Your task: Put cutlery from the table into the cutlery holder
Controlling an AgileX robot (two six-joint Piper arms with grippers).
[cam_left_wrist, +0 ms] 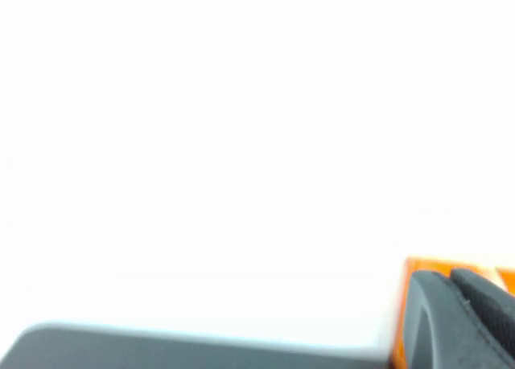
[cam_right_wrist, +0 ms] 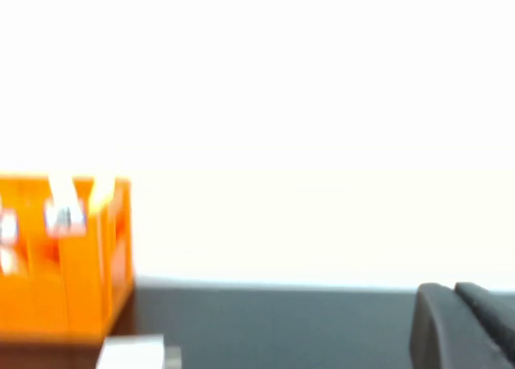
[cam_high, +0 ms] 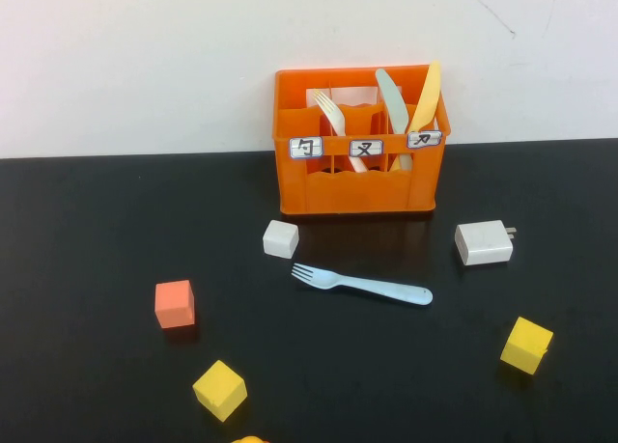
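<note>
A pale light-blue fork [cam_high: 362, 285] lies flat on the black table [cam_high: 97, 231], tines to the left, in front of the orange cutlery holder [cam_high: 355, 187]. The holder stands at the back against the white wall. It holds a cream fork [cam_high: 333, 115], a pale green knife [cam_high: 391, 96] and a yellow knife [cam_high: 425, 96]. Neither arm shows in the high view. My left gripper [cam_left_wrist: 447, 274] is shut and empty, with the holder's edge [cam_left_wrist: 418, 266] behind it. My right gripper [cam_right_wrist: 452, 289] is shut and empty above the table, with the holder [cam_right_wrist: 64, 256] far off to one side.
A white cube [cam_high: 280, 238] sits just behind the fork's tines. A white charger [cam_high: 483, 242] lies to the right of the holder. An orange cube [cam_high: 175, 303] and two yellow cubes [cam_high: 220, 390] [cam_high: 526, 345] are scattered nearer the front.
</note>
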